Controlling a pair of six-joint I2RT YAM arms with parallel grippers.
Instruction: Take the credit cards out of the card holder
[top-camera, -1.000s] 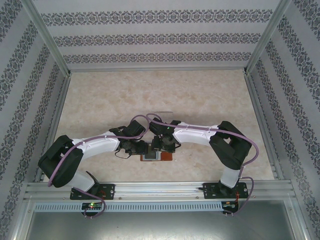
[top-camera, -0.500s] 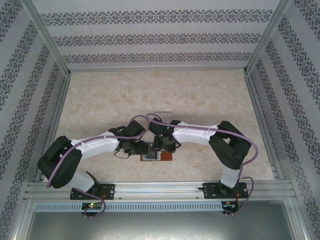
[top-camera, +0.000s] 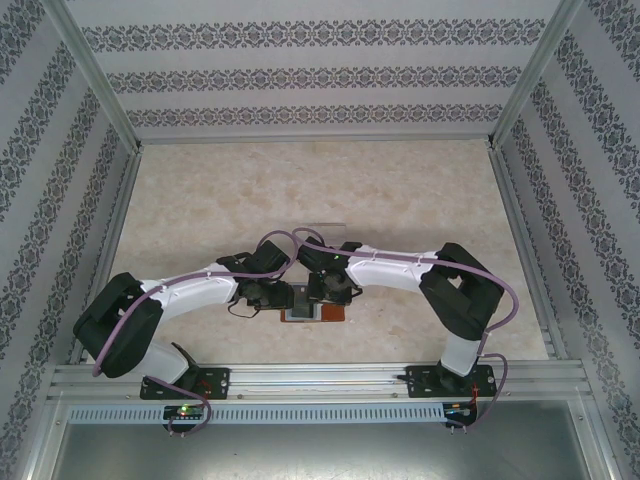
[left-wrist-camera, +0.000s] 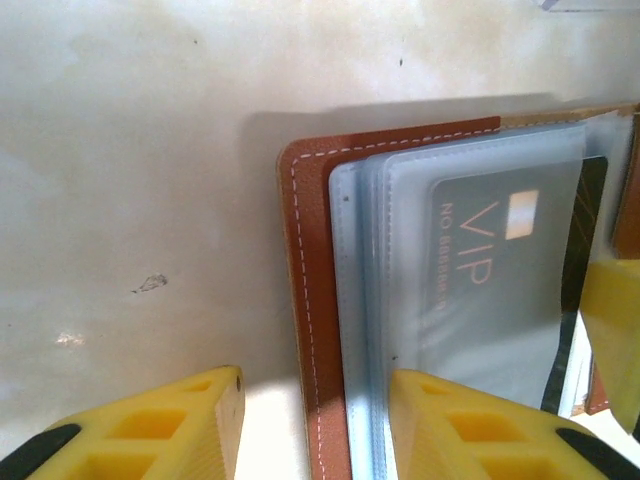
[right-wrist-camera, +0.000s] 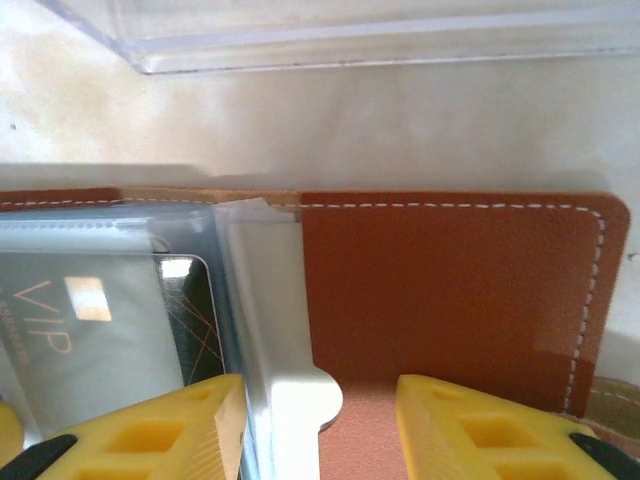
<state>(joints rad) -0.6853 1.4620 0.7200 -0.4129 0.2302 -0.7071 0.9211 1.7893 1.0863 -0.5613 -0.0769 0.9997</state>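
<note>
Top view: the open wallet (top-camera: 335, 314) lay near-centre on the table, with the left gripper (top-camera: 285, 297) over its left end and the right gripper (top-camera: 322, 295) over its middle. Left wrist: the fingers stood parted, straddling the wallet's left edge. The dark card (left-wrist-camera: 480, 270), in clear sleeves (left-wrist-camera: 400, 250), lay just right of them. Right wrist: the fingers were parted over the sleeve edge, with the card just left. Its long axis seemed near-far. We judged both arms about equally near.
</note>
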